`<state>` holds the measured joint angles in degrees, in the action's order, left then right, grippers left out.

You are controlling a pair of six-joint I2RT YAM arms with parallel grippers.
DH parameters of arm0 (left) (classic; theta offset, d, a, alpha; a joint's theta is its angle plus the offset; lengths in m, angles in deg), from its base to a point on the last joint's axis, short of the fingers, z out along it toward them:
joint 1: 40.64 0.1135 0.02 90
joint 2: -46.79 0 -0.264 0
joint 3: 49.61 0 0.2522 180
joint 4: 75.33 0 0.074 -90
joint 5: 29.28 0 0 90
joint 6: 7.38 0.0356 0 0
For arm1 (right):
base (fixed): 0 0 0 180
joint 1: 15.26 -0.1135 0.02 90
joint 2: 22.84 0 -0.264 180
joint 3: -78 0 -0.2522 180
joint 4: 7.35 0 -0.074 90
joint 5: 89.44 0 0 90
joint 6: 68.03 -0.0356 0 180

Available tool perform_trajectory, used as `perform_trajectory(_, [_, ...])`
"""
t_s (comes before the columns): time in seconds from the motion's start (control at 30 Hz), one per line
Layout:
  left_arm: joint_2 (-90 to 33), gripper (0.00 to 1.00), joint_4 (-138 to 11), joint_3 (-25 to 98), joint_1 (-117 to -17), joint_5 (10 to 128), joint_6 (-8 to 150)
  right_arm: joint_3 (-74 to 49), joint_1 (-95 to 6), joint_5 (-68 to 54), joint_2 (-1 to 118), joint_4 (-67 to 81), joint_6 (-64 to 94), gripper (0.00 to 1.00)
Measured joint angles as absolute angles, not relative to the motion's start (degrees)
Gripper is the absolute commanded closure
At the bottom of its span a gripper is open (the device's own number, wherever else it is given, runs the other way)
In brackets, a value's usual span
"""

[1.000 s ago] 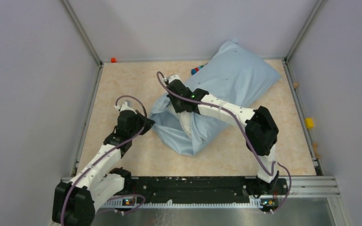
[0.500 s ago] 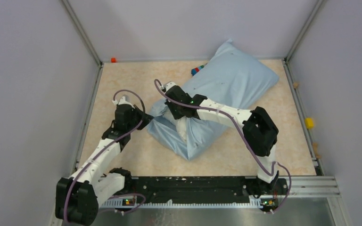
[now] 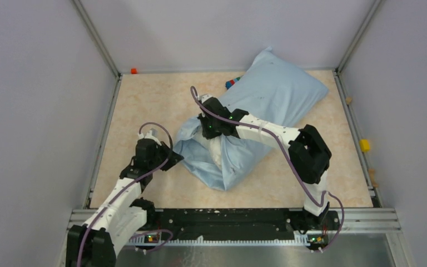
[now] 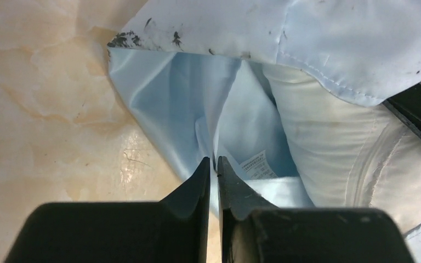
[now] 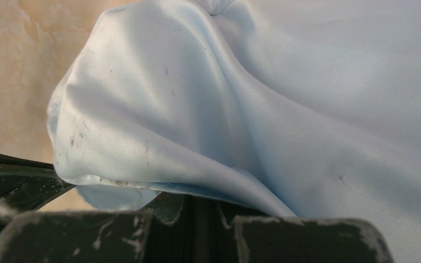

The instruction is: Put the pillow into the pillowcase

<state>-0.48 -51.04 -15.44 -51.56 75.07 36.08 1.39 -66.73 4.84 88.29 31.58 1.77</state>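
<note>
The light-blue pillowcase point(image 3: 272, 94) lies slantwise from the back right toward the table's middle, bulging with the pillow inside it. At its open near end a strip of the off-white pillow point(image 3: 218, 151) shows. My left gripper point(image 3: 173, 159) is at the left edge of that opening. In the left wrist view the left gripper point(image 4: 214, 161) is shut on a thin fold of the pillowcase point(image 4: 170, 98), with the pillow point(image 4: 334, 142) to the right. My right gripper point(image 3: 208, 129) holds the opening's upper hem. In the right wrist view the pillowcase point(image 5: 252, 98) drapes over the right gripper point(image 5: 200, 203), hiding its tips.
A small red object point(image 3: 134, 70) sits at the back left corner. Coloured blocks point(image 3: 232, 83) peek out beside the pillowcase. A yellow piece point(image 3: 365, 145) lies beyond the right rail. Grey walls close in the table on three sides. A white label point(image 4: 257, 164) shows inside the case.
My left gripper has pulled back toward the near edge with the pillowcase's lower lip, stretching the opening. My right gripper shifted slightly and keeps its hold on the upper hem.
</note>
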Motion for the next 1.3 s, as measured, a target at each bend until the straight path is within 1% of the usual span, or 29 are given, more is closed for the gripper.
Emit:
perform_trajectory(0.07, [-1.11,0.78,-50.82,-15.44,-51.56,75.31,36.54,1.39,-66.73,4.55,88.29,31.47,1.29,1.0])
perform_trajectory(0.17, [-2.18,0.73,-50.95,-15.38,-51.56,75.46,37.28,1.36,-66.73,4.31,88.29,31.34,0.91,1.0])
perform_trajectory(0.3, [-5.85,0.63,-50.95,-14.11,-51.56,75.64,38.96,1.36,-66.7,4.25,88.29,31.31,0.78,1.0])
perform_trajectory(0.4, [-8.5,0.58,-51.0,-12.32,-51.56,75.7,40.54,1.36,-66.7,4.22,88.29,31.29,0.76,1.0])
perform_trajectory(0.53, [-10.79,0.58,-51.04,-10.07,-51.56,75.35,42.42,1.36,-66.7,4.18,88.29,31.29,0.74,1.0])
perform_trajectory(0.77, [-18.88,0.58,-52.24,-6.0,-52.35,74.57,45.37,1.36,-66.7,4.16,88.29,31.27,0.74,1.0])
perform_trajectory(1.03, [-25.2,0.49,-52.55,-2.0,-56.59,71.33,46.99,1.36,-66.7,4.14,88.29,31.27,0.74,1.0])
perform_trajectory(1.07, [-25.98,0.49,-52.68,-1.22,-57.02,70.68,47.03,1.36,-66.7,4.14,88.29,31.27,0.74,1.0])
perform_trajectory(1.13, [-27.49,0.55,-53.27,0.07,-57.61,69.43,47.01,1.36,-66.73,4.16,88.29,31.27,0.76,1.0])
perform_trajectory(1.23, [-30.35,0.78,-54.82,1.47,-58.01,66.63,46.81,1.34,-66.73,4.14,88.2,31.27,0.91,1.0])
perform_trajectory(1.3, [-32.47,0.94,-54.93,2.46,-57.99,64.36,46.68,0.8,-66.79,4.12,87.81,30.86,1.15,0.88])
